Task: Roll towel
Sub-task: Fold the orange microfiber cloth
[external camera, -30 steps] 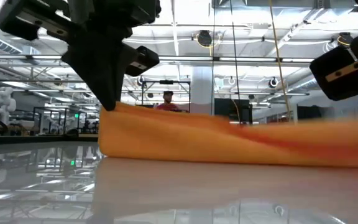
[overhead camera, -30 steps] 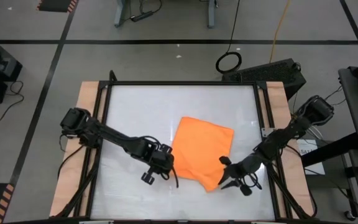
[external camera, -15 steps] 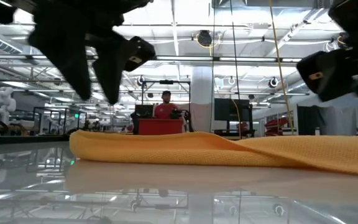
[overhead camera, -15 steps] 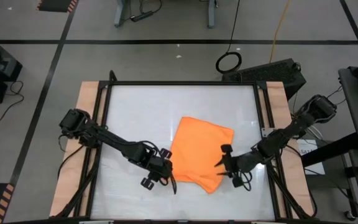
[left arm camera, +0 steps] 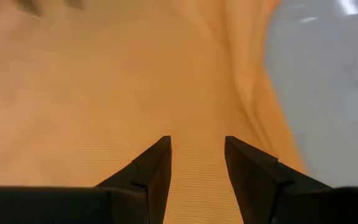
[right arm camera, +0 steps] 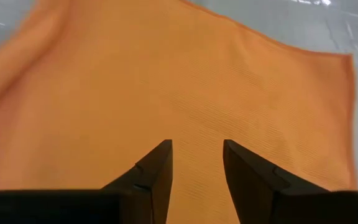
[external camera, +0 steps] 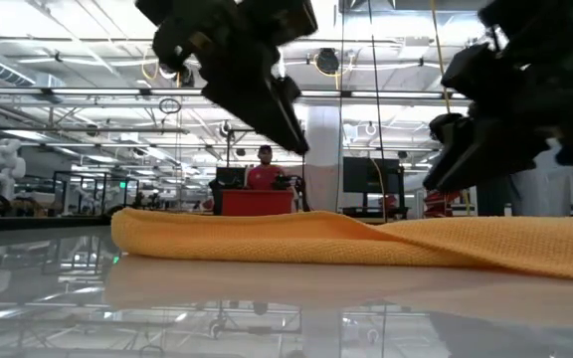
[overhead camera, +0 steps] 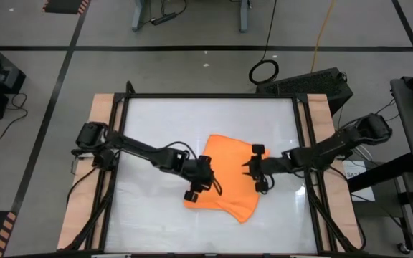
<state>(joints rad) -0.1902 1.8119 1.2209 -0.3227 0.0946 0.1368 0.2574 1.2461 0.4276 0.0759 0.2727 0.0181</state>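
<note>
The orange towel (overhead camera: 228, 183) lies spread on the white table, a little right of its middle, with a low ridge along one side (left arm camera: 253, 81). My left gripper (overhead camera: 210, 175) hovers open over the towel's left part, fingers slanting down (left arm camera: 196, 140). My right gripper (overhead camera: 248, 168) hovers open over the towel's right part (right arm camera: 196, 143). In the low view both grippers (external camera: 286, 129) (external camera: 436, 169) stand clear above the cloth (external camera: 366, 239).
A black frame (overhead camera: 210, 96) and wooden side strips (overhead camera: 99, 143) border the table. Bare white surface (overhead camera: 163, 122) lies to the far and left of the towel. Beyond the table, in the low view, a person in red (external camera: 265, 174) stands far off.
My left gripper has opened and let go of the towel's left edge, which it held raised; that edge has dropped flat. The gripper has then gone toward the table's right, over the cloth. My right gripper has swung from the towel's near right corner toward the far edge, over the towel.
</note>
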